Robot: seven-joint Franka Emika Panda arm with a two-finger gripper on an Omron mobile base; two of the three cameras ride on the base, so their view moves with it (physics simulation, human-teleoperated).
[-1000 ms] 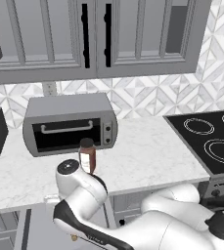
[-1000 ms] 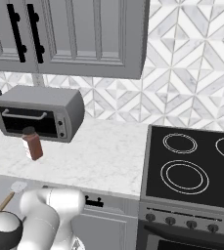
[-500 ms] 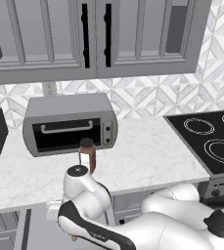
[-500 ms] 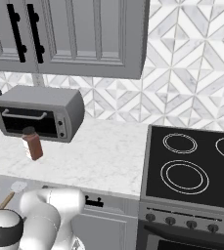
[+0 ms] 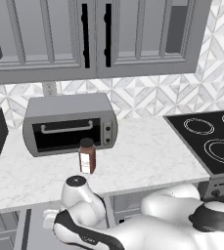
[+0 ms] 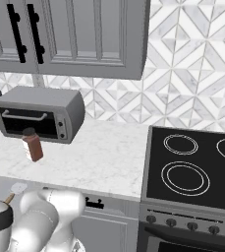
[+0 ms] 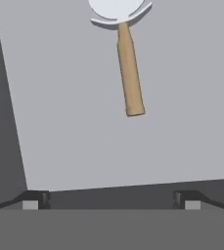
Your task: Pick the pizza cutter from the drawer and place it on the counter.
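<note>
Tan-handled pizza cutter (image 7: 126, 58) lies unlabelled on the drawer (image 7: 182, 122) floor beyond the wide-open hand (image 7: 111, 197).

Slim tan matt wooden-handled pizza cutter (image 7: 127, 63) with smooth silver-white wheel; flat matt grey drawer (image 7: 182, 122); white veined marble counter (image 5: 143, 161); brown glossy bottle (image 5: 87, 156); glossy black stovetop (image 6: 197, 167).

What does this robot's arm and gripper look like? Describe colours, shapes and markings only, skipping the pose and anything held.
The arm is glossy white, built of rounded, bulbous segments. Its joints carry dark grey to black caps and bands, one round dark cap topping a link in the left base view. No cables are visible; one dark band carries faint printed lettering. The gripper has two small dark fingertips with lighter grey pads.
</note>
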